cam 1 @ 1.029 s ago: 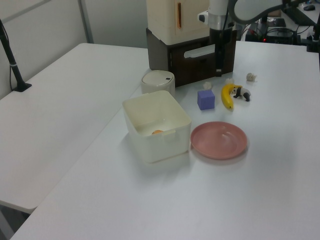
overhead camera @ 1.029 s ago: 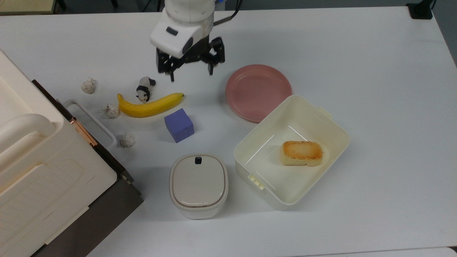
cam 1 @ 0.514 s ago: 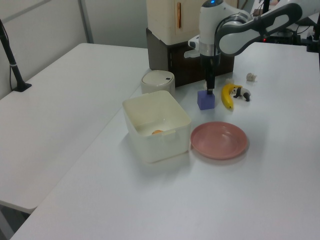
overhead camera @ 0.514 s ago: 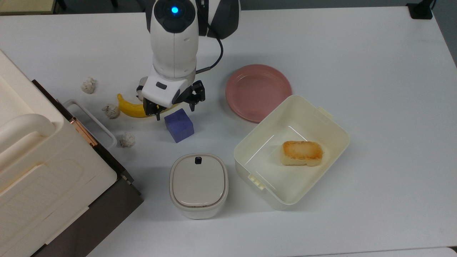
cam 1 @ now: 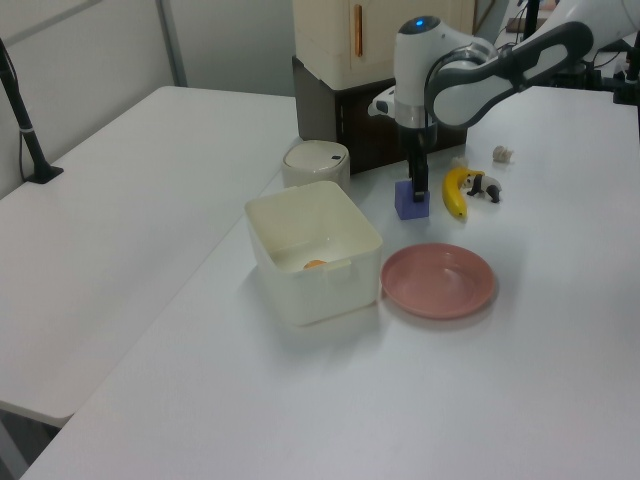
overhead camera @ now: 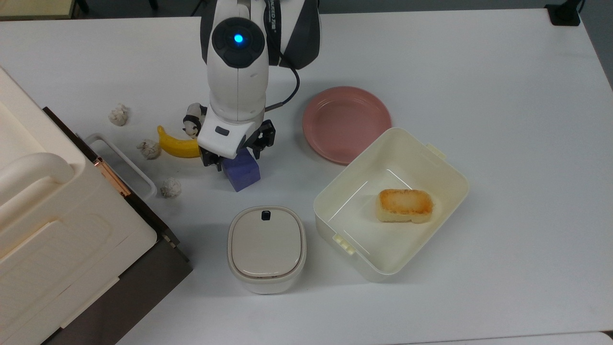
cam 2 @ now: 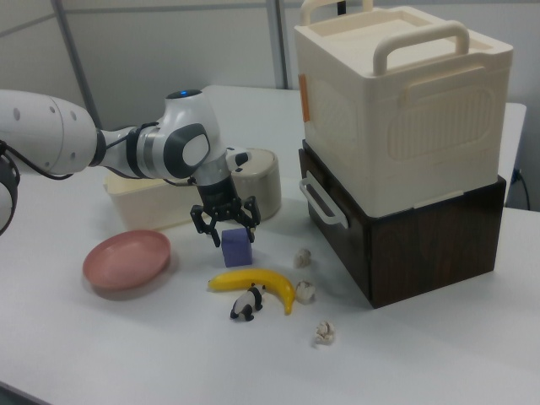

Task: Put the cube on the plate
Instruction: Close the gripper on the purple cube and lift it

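A white desk (overhead camera: 479, 72) carries everything, with a grey partition wall behind it in the right view. The biggest thing on it is a cream handled case (cam 2: 396, 93) stacked on a dark brown box (cam 2: 413, 245), at the top view's left edge. Next in size is the white robot arm (overhead camera: 238, 72), reaching down from the top view's upper edge with a blue light on its wrist. An open cream tub (overhead camera: 390, 203) holds a browned piece of bread (overhead camera: 405, 205), and a lidded cream container (overhead camera: 266, 248) stands to the top view's left of the tub. The pink plate (overhead camera: 346, 122) lies bare, touching the tub's far corner in the top view.

The gripper (cam 2: 224, 226) hangs over the blue-purple cube (cam 2: 237, 247), its fingers spread apart on either side of the cube's top, not closed on it. The cube sits on the desk, near the plate but apart from it, just beside a banana (cam 2: 257, 283). A small panda figure (cam 2: 245, 305) rests against the banana, and three crumpled paper balls (cam 2: 305, 290) lie nearby.
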Controlling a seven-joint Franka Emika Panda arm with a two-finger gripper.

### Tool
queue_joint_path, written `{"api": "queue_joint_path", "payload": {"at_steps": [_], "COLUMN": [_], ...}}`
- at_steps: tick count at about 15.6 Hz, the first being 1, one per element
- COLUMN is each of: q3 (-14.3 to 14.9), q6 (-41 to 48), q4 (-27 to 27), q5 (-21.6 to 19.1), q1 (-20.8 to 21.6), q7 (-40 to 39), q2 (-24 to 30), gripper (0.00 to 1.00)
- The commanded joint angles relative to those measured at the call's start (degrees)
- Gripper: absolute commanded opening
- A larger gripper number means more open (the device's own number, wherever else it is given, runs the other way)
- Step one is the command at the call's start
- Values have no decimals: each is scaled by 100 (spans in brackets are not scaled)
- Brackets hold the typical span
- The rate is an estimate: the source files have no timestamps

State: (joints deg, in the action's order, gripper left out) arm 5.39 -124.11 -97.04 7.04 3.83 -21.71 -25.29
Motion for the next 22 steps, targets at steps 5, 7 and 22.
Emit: {"api": "queue_joint_path", "payload": {"at_steps": [5, 7, 22], "q3": [41, 6, 50], "q6": [-17, 88, 274], "q4": [-43, -25, 54], "q5": [60, 52, 139], "q1": [101, 118, 83], "q7": [35, 184, 80], "q2": [112, 182, 218], "gripper": [79, 79, 80]}}
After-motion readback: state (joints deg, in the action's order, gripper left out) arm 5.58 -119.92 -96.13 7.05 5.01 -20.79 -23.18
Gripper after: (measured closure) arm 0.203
